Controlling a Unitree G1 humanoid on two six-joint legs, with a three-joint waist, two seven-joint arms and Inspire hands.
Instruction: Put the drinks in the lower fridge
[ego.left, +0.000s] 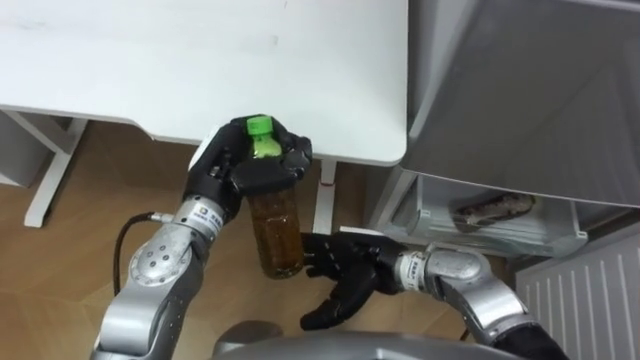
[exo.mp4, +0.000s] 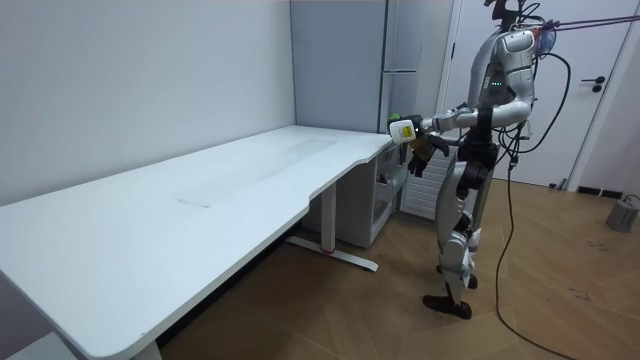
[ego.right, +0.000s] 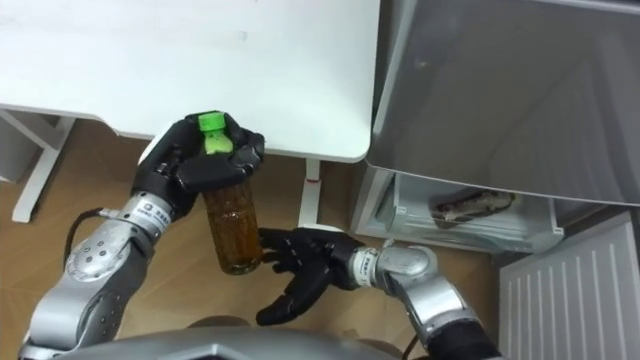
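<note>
Bottle (ego.left: 278, 225) held upright near cap by left hand (ego.left: 240, 165), fingers curled round it, just off counter (ego.left: 200, 70) corner. Right hand (ego.left: 345, 275) spread wide beside base, nothing held. Base best supported, bottle kept upright, then swung right to open drawer (ego.left: 545, 235).

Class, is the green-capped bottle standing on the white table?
No, the left hand grips the bottle near its cap, in the air off the table.
</note>
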